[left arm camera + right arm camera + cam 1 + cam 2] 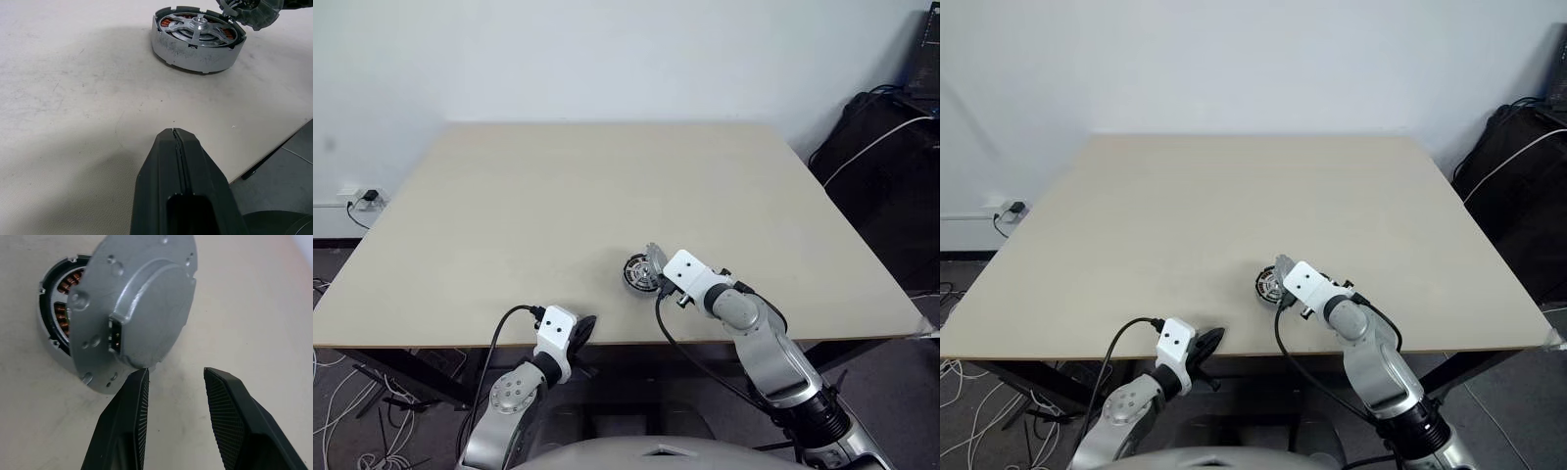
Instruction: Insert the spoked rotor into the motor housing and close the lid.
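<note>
The right claw (176, 401) stood partly open over the near right part of the bench (509, 196), its two ribbed fingers (128, 421) parted with bare surface showing between them, holding nothing. Just beyond its fingertips the lid (134, 308) leaned tilted, its plain grey face with the raised middle turned toward the claw, one edge propped on the rim of the motor housing (198, 36) and the lower edge down near the bench. One fingertip sat at or just beside that lower edge; actual contact could not be made out. The lean looked like a half-done closing: the lid was over the housing but not yet flat on it, and the claw seemed placed to nudge or re-grip it so it would drop level. Inside the housing, thin spokes running to a central hub, the spoked rotor (195, 30), lay above the copper windings, so the insertion appeared done, judging from how it sat. The left claw (178, 161) was pressed shut and empty, parked at the near edge of the bench, well apart from the housing on its left, probably kept back to leave room. Nothing lay between the left claw and the housing. Off the bench, dark equipment with cables (886, 147) stood at the far right and a wall socket (362, 199) at the far left, neither in the way.
</note>
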You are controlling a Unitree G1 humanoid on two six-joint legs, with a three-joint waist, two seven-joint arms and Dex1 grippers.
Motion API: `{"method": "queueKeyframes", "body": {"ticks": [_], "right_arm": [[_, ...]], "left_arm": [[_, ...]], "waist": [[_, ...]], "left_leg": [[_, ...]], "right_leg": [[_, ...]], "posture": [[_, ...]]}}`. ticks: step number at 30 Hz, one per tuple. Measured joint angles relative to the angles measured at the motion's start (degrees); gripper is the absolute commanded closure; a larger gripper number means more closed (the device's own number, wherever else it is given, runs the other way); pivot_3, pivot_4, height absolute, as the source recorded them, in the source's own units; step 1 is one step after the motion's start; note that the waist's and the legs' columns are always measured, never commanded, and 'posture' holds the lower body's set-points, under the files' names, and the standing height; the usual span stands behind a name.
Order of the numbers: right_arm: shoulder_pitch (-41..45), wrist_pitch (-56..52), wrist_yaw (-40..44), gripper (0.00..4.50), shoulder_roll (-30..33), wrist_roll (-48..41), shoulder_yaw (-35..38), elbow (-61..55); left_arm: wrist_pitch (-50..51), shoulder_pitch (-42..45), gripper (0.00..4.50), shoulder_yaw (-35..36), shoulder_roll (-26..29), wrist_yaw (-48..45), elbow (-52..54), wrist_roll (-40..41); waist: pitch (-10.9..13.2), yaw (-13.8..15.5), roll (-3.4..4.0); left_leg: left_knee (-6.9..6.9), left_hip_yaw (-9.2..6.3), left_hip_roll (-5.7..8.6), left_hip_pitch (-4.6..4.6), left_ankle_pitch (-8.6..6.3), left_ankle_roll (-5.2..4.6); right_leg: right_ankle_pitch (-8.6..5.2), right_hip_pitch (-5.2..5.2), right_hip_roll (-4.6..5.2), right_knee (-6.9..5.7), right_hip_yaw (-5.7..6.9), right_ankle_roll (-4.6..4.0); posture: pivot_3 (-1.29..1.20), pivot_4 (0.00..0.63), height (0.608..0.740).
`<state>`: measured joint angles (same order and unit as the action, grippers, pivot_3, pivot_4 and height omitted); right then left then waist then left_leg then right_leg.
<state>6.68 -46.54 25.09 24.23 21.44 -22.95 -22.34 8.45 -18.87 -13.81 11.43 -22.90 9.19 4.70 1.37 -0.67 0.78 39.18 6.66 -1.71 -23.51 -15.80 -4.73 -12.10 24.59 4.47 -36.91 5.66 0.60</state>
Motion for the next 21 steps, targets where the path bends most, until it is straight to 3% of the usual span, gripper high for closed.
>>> {"method": "queueKeyframes", "body": {"ticks": [14,21], "right_arm": [[0.1,-0.41,3.09,2.58,-0.46,-1.83,-0.38,-2.43],[1.27,1.37,1.88,2.58,-4.53,-3.55,-0.41,0.13]], "left_arm": [[-0.01,0.07,4.5,0.0,-0.04,0.03,0.0,0.01],[-0.03,0.08,4.5,-0.06,-0.14,0.28,0.0,0.02]], "waist": [[0.02,0.01,-0.04],[0.03,0.0,-0.05]], "left_leg": [[0.0,-0.02,0.0,-0.01,0.0,0.0],[0.0,-0.02,0.0,-0.01,0.0,0.0]], "right_leg": [[0.0,0.0,0.01,0.01,0.01,0.0],[0.0,-0.01,0.0,0.01,0.01,0.0]], "posture": [[0.0,0.0,0.74],[0.0,0.0,0.74]]}}
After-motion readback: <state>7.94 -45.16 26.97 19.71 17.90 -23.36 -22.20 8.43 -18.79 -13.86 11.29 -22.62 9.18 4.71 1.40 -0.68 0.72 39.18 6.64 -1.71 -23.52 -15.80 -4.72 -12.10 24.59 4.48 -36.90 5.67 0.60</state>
